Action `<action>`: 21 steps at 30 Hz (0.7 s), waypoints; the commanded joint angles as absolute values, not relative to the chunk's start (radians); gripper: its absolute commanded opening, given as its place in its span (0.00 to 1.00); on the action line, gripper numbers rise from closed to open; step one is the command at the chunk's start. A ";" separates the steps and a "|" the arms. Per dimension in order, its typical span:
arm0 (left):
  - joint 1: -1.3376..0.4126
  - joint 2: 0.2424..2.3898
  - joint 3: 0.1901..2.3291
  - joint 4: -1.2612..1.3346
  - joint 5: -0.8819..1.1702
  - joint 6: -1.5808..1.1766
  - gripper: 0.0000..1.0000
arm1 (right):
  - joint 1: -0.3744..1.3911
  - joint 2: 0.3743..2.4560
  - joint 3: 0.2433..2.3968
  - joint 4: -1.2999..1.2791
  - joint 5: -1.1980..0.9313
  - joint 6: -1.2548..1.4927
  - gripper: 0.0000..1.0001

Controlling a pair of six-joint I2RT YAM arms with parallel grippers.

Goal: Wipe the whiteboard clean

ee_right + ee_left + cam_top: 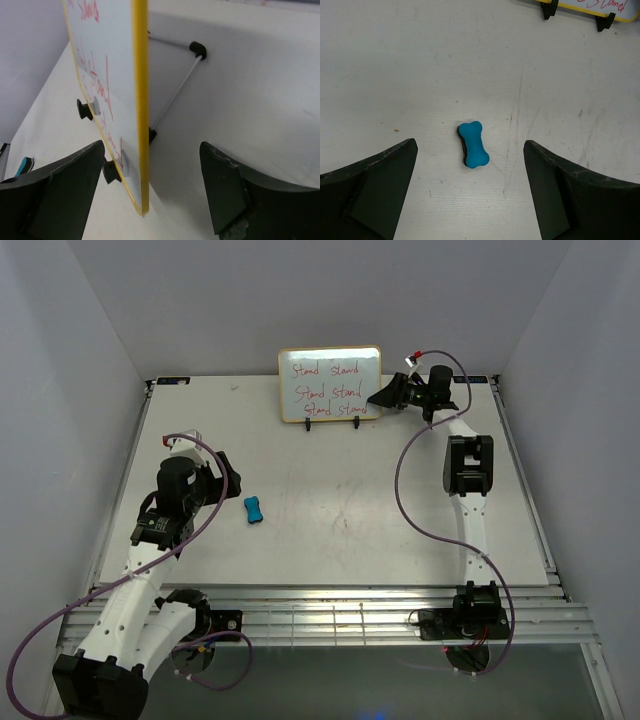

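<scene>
Left pincer point(470, 144) released, jaws wide, above the blue eraser point(474, 146), 9 o'clock of bench point(400, 520) centre. Right pincer point(151, 146) released, straddling the edge of the whiteboard point(330, 385), which stands at 12 o'clock with its writing unerased. Step judged: eraser pickup. Next: descend squarely, clench.

Overhead view spans the table point(400, 530); both low wrist views share the whiteboard point(331, 384).

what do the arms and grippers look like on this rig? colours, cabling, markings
White links with black joint housings on both the left arm and right arm. A purple cable loops loosely along each, with a small red-and-white connector near the right wrist. The fingers are matte black, broad, wedge-shaped, with scuffed edges. No sleeves or readable markings.
</scene>
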State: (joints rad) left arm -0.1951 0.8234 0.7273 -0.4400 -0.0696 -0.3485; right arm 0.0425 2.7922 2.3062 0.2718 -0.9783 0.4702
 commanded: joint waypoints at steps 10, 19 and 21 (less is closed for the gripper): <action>-0.199 0.821 0.718 -0.426 -0.031 -0.339 0.98 | 0.071 2.872 2.401 0.571 -0.976 0.683 0.65; -0.201 0.838 0.716 -0.425 -0.003 -0.341 0.98 | 0.074 2.869 2.373 0.710 -0.943 0.749 0.38; -0.201 0.839 0.716 -0.423 -0.002 -0.339 0.98 | 0.074 2.865 2.359 0.741 -0.966 0.768 0.39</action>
State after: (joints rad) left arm -0.1986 0.8402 0.7261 -0.4400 -0.0189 -0.3481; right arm 0.0681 2.8849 2.3657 0.6224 -0.9661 0.7380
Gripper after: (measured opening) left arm 0.976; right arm 0.387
